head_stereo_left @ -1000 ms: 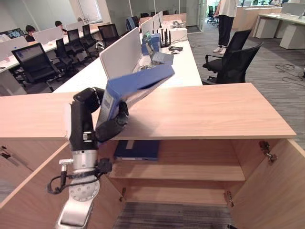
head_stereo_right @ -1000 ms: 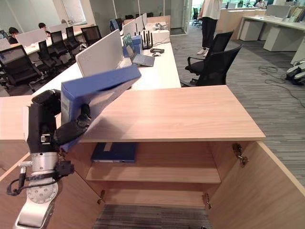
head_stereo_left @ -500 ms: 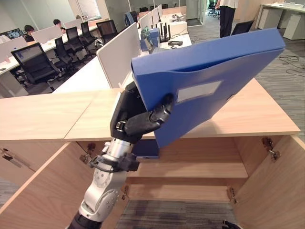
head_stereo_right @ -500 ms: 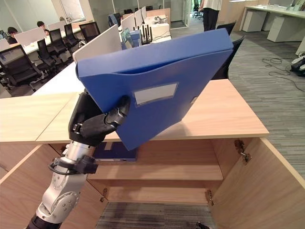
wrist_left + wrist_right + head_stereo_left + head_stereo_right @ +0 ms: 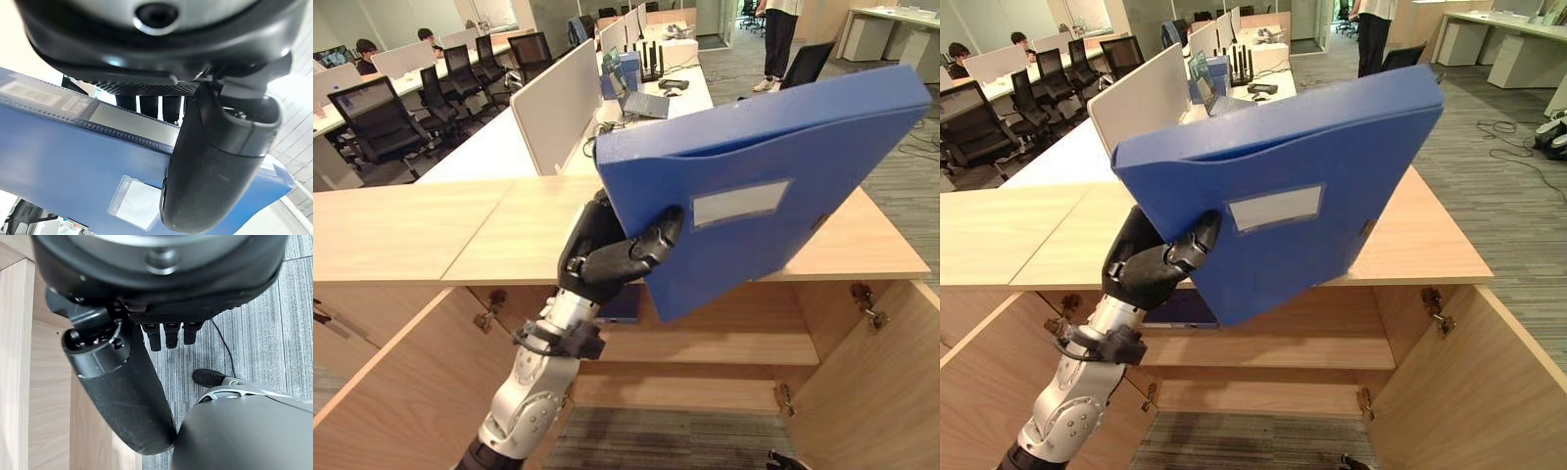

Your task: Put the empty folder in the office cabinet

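Observation:
The blue box folder [image 5: 764, 196] with a white label hangs tilted in the air above the wooden cabinet's top [image 5: 411, 230], close to the camera. My left hand [image 5: 607, 259] is shut on its left edge, thumb [image 5: 215, 166] across the front face and fingers behind. The cabinet stands open below, with a shelf [image 5: 724, 343] inside. A second blue folder [image 5: 1180, 311] lies flat on that shelf's left end, partly hidden by my arm. My right hand [image 5: 127, 382] hangs idle beside a wooden panel over the grey carpet, fingers relaxed and holding nothing.
Both cabinet doors stand open, the right door [image 5: 871, 401] and the left door [image 5: 391, 392]. Behind the cabinet are white desks with a partition [image 5: 558, 108], a laptop [image 5: 644, 103] and black office chairs. A person [image 5: 781, 39] stands at the back.
The left hand has swung the folder up and right toward the camera. Over the last half second it moved only slightly.

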### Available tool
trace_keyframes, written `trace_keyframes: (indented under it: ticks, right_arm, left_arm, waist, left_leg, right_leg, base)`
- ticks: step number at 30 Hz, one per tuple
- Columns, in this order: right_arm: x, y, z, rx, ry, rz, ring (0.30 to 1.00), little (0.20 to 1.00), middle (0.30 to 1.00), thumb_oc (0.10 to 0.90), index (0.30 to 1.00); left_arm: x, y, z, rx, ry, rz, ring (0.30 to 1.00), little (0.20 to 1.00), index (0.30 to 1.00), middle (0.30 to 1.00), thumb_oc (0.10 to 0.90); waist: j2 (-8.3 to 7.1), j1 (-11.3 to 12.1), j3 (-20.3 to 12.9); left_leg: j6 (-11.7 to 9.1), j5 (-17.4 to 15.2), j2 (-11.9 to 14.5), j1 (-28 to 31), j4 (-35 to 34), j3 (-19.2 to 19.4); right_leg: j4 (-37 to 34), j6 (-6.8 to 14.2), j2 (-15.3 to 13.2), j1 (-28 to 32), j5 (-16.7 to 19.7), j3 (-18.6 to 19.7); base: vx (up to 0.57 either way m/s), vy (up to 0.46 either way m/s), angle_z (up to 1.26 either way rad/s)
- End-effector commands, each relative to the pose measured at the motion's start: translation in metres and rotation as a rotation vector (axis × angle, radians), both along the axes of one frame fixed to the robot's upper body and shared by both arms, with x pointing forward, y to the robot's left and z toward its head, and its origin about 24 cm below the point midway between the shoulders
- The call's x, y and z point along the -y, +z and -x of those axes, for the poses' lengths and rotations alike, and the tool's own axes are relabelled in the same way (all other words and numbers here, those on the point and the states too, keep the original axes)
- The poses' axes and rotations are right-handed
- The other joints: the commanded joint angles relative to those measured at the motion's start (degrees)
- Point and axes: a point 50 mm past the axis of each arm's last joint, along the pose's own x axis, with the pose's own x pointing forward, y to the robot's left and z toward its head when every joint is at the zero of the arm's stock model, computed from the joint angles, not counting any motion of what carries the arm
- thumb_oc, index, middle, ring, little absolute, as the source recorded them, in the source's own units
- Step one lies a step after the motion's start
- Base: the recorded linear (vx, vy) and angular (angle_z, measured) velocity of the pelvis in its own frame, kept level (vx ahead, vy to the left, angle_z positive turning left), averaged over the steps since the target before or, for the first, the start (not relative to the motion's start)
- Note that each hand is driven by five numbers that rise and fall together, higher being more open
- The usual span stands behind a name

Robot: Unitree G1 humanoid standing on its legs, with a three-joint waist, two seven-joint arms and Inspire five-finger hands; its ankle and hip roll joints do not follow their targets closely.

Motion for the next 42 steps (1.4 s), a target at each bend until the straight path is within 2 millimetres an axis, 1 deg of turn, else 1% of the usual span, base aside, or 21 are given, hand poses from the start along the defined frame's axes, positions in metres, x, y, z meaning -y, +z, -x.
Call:
trace_keyframes:
  ticks: [1, 3, 5, 8, 12, 13, 17, 20, 25, 27, 31, 32, 33, 34, 37, 38, 39, 40, 41, 42]
  right_arm:
    - [-0.006, 0.008, -0.042, 0.082, 0.067, -0.001, 0.900, 0.900, 0.900, 0.800, 0.900]
    - [-0.005, 0.008, -0.041, 0.073, 0.079, 0.005, 0.900, 0.900, 0.900, 0.800, 0.900]
    - [-0.005, 0.007, -0.040, 0.064, 0.091, 0.005, 0.900, 0.900, 0.900, 0.800, 0.900]
    - [-0.006, 0.007, -0.041, 0.062, 0.109, -0.007, 0.900, 0.900, 0.900, 0.800, 0.900]
    - [-0.007, 0.006, -0.039, 0.049, 0.130, -0.009, 0.900, 0.900, 0.900, 0.800, 0.900]
    - [-0.008, 0.007, -0.041, 0.048, 0.151, -0.010, 0.900, 0.900, 0.900, 0.800, 0.900]
    - [-0.010, 0.006, -0.041, 0.057, 0.145, -0.025, 0.900, 0.900, 0.900, 0.800, 0.900]
    - [-0.011, 0.006, -0.041, 0.067, 0.123, -0.034, 0.900, 0.900, 0.900, 0.800, 0.900]
    - [-0.011, 0.007, -0.042, 0.100, 0.057, -0.058, 0.900, 0.900, 0.900, 0.800, 0.900]
    - [-0.011, 0.007, -0.042, 0.105, 0.050, -0.058, 0.900, 0.900, 0.900, 0.800, 0.900]
    - [-0.007, 0.013, -0.052, 0.179, -0.022, -0.077, 0.900, 0.900, 0.900, 0.800, 0.900]
    - [-0.002, 0.026, -0.072, 0.303, -0.090, -0.100, 0.900, 0.900, 0.900, 0.800, 0.900]
    - [0.003, 0.045, -0.094, 0.452, -0.127, -0.135, 0.900, 0.900, 0.900, 0.800, 0.900]
    - [0.005, 0.055, -0.103, 0.532, -0.146, -0.161, 0.900, 0.900, 0.900, 0.800, 0.900]
    - [0.008, 0.084, -0.125, 0.718, -0.172, -0.228, 0.900, 0.900, 0.900, 0.800, 0.900]
    - [0.006, 0.101, -0.137, 0.818, -0.181, -0.299, 0.900, 0.900, 0.900, 0.800, 0.900]
    - [0.006, 0.108, -0.141, 0.853, -0.171, -0.321, 0.900, 0.900, 0.900, 0.800, 0.900]
    - [0.002, 0.120, -0.149, 0.904, -0.121, -0.365, 0.900, 0.900, 0.900, 0.800, 0.900]
    - [-0.001, 0.127, -0.152, 0.928, -0.082, -0.388, 0.900, 0.900, 0.900, 0.800, 0.900]
    - [-0.005, 0.141, -0.158, 0.969, -0.015, -0.418, 0.900, 0.900, 0.900, 0.800, 0.900]
  left_arm:
    - [-0.011, 0.022, -0.001, 0.128, 0.017, -0.030, 0.300, 0.300, 0.300, 0.300, 0.400]
    - [-0.013, 0.013, -0.002, 0.079, 0.004, -0.036, 0.300, 0.300, 0.300, 0.300, 0.400]
    - [-0.013, 0.009, -0.001, 0.054, -0.033, -0.046, 0.300, 0.300, 0.300, 0.300, 0.400]
    - [-0.013, 0.011, 0.001, 0.068, -0.105, -0.091, 0.300, 0.300, 0.300, 0.300, 0.400]
    - [-0.014, 0.011, -0.001, 0.074, -0.127, -0.125, 0.300, 0.300, 0.300, 0.300, 0.400]
    - [-0.016, 0.008, -0.003, 0.078, -0.131, -0.174, 0.300, 0.300, 0.300, 0.300, 0.400]
    - [-0.026, 0.003, -0.003, 0.072, -0.083, -0.219, 0.300, 0.300, 0.300, 0.300, 0.400]
    - [-0.036, -0.005, -0.004, 0.044, -0.013, -0.231, 0.300, 0.300, 0.300, 0.300, 0.400]
    - [-0.053, -0.015, -0.004, -0.013, 0.089, -0.206, 0.300, 0.300, 0.300, 0.300, 0.400]
    - [-0.056, -0.016, -0.004, -0.018, 0.110, -0.201, 0.300, 0.300, 0.300, 0.300, 0.400]
    - [-0.072, -0.019, -0.003, -0.032, 0.206, -0.200, 0.300, 0.300, 0.300, 0.300, 0.400]
    - [-0.083, -0.017, 0.000, -0.021, 0.265, -0.221, 0.300, 0.300, 0.300, 0.300, 0.400]
    - [-0.090, -0.016, 0.000, -0.013, 0.298, -0.237, 0.300, 0.300, 0.300, 0.300, 0.400]
    - [-0.093, -0.016, 0.001, -0.012, 0.306, -0.240, 0.300, 0.300, 0.300, 0.300, 0.400]
    - [-0.099, -0.018, 0.001, -0.019, 0.334, -0.237, 0.300, 0.300, 0.300, 0.300, 0.400]
    - [-0.101, -0.021, 0.001, -0.033, 0.343, -0.224, 0.300, 0.300, 0.300, 0.300, 0.400]
    - [-0.102, -0.023, 0.002, -0.037, 0.348, -0.227, 0.300, 0.300, 0.300, 0.300, 0.400]
    - [-0.104, -0.023, 0.002, -0.037, 0.347, -0.229, 0.300, 0.300, 0.300, 0.300, 0.400]
    - [-0.104, -0.024, 0.002, -0.037, 0.345, -0.232, 0.300, 0.300, 0.300, 0.300, 0.400]
    - [-0.104, -0.024, 0.002, -0.034, 0.341, -0.241, 0.300, 0.300, 0.300, 0.300, 0.400]
  waist:
    - [-2.27, -0.34, 0.02]
    - [-2.26, -0.29, -0.01]
    - [-2.23, -0.23, 0.01]
    - [-2.21, -0.17, -0.13]
    - [-2.22, -0.14, -0.33]
    - [-2.25, -0.09, -0.36]
    - [-2.32, 0.08, -0.40]
    - [-2.33, 0.22, -0.40]
    - [-2.44, 0.39, -0.36]
    - [-2.46, 0.41, -0.38]
    - [-2.58, 0.70, -0.36]
    - [-2.62, 0.96, -0.34]
    - [-2.67, 1.06, -0.30]
    - [-2.71, 1.09, -0.35]
    - [-2.85, 1.08, -0.38]
    - [-2.95, 1.06, -0.36]
    - [-3.01, 1.07, -0.38]
    - [-3.12, 1.10, -0.33]
    - [-3.17, 1.10, -0.40]
    - [-3.28, 1.07, -0.40]
  left_leg:
    - [0.23, -7.67, -1.64, 4.54, -0.07, -1.51]
    - [0.23, -7.61, -1.62, 4.48, -0.03, -1.49]
    - [0.24, -7.59, -1.60, 4.41, 0.00, -1.54]
    - [0.24, -7.66, -1.62, 4.35, 0.01, -1.60]
    - [0.26, -7.68, -1.59, 4.34, 0.00, -1.56]
    - [0.22, -7.51, -1.62, 4.13, 0.10, -1.61]
    - [0.23, -7.42, -1.61, 3.97, 0.15, -1.55]
    - [0.23, -7.42, -1.65, 3.98, 0.18, -1.54]
    - [0.18, -7.34, -1.65, 3.92, 0.13, -1.52]
    - [0.18, -7.32, -1.67, 3.91, 0.09, -1.52]
    - [0.08, -7.19, -1.60, 3.70, -0.01, -1.59]
    - [0.00, -7.09, -1.59, 3.56, -0.06, -1.63]
    - [-0.07, -7.06, -1.57, 3.39, -0.07, -1.66]
    - [-0.10, -7.06, -1.55, 3.33, -0.07, -1.66]
    - [-0.14, -6.97, -1.55, 3.19, -0.07, -1.62]
    - [-0.16, -6.96, -1.52, 3.17, -0.07, -1.59]
    - [-0.18, -6.99, -1.54, 3.20, -0.07, -1.55]
    - [-0.21, -7.01, -1.52, 3.29, -0.07, -1.56]
    - [-0.21, -7.03, -1.51, 3.33, -0.07, -1.51]
    - [-0.23, -7.04, -1.49, 3.38, -0.07, -1.48]
  right_leg:
    - [0.48, 2.66, -0.88, 4.95, -10.35, 3.59]
    - [0.48, 2.61, -0.87, 4.89, -10.30, 3.59]
    - [0.48, 2.58, -0.82, 4.88, -10.29, 3.64]
    - [0.48, 2.61, -0.82, 4.92, -10.26, 3.65]
    - [0.48, 2.59, -0.82, 4.91, -10.26, 3.65]
    - [0.48, 2.51, -0.73, 4.76, -10.17, 3.77]
    - [0.48, 2.44, -0.72, 4.57, -10.10, 3.87]
    - [0.48, 2.41, -0.71, 4.52, -10.10, 3.92]
    - [0.48, 2.34, -0.68, 4.34, -10.05, 3.97]
    - [0.48, 2.34, -0.66, 4.32, -10.05, 3.96]
    - [0.48, 2.29, -0.60, 4.12, -10.01, 3.86]
    - [0.48, 2.35, -0.57, 4.02, -9.98, 3.73]
    - [0.48, 2.37, -0.57, 3.88, -9.96, 3.68]
    - [0.48, 2.37, -0.57, 3.81, -9.95, 3.62]
    - [0.48, 2.40, -0.58, 3.61, -9.84, 3.64]
    - [0.48, 2.37, -0.58, 3.57, -9.82, 3.67]
    - [0.48, 2.35, -0.59, 3.57, -9.83, 3.64]
    - [0.48, 2.35, -0.57, 3.63, -9.86, 3.55]
    - [0.48, 2.34, -0.58, 3.61, -9.87, 3.62]
    - [0.48, 2.29, -0.61, 3.62, -9.91, 3.68]
  base:
    - [0.00, 0.000, 0.00]
    - [0.00, 0.000, 0.00]
    - [0.00, 0.000, 0.00]
    - [0.00, 0.000, 0.00]
    - [0.00, 0.000, 0.00]
    - [0.00, 0.000, 0.00]
    - [0.00, 0.000, 0.00]
    - [0.00, -0.002, -0.01]
    - [0.01, -0.001, -0.06]
    - [0.00, 0.000, 0.00]
    - [0.00, 0.000, 0.00]
    - [0.00, 0.000, 0.00]
    - [0.00, 0.000, 0.00]
    - [0.00, 0.000, 0.00]
    - [0.00, 0.000, 0.00]
    - [0.00, 0.000, 0.00]
    - [0.00, 0.000, 0.00]
    - [0.00, 0.000, 0.00]
    - [0.00, 0.000, 0.00]
    - [0.00, 0.000, 0.00]
